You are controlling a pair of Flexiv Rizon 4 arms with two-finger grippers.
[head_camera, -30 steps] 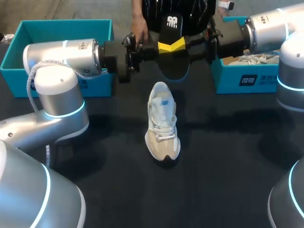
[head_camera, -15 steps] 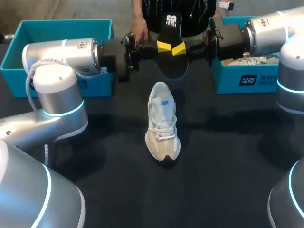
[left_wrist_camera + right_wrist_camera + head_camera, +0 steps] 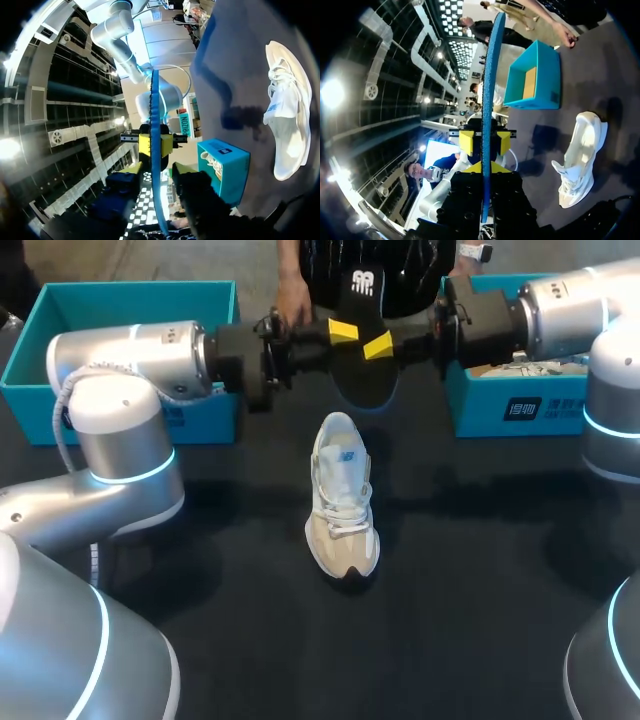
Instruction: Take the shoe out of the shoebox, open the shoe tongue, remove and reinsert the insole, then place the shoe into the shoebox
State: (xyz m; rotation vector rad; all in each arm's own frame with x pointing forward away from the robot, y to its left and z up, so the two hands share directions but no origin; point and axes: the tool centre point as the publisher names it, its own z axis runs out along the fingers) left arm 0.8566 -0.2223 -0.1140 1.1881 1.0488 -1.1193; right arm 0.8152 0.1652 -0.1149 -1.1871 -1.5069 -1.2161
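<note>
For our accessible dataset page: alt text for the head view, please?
A black insole is in the air between the left gripper and right gripper, over the far side of a dark table. Nearer the camera a white and beige shoe stands on the table, with a teal left box and right box behind.
</note>
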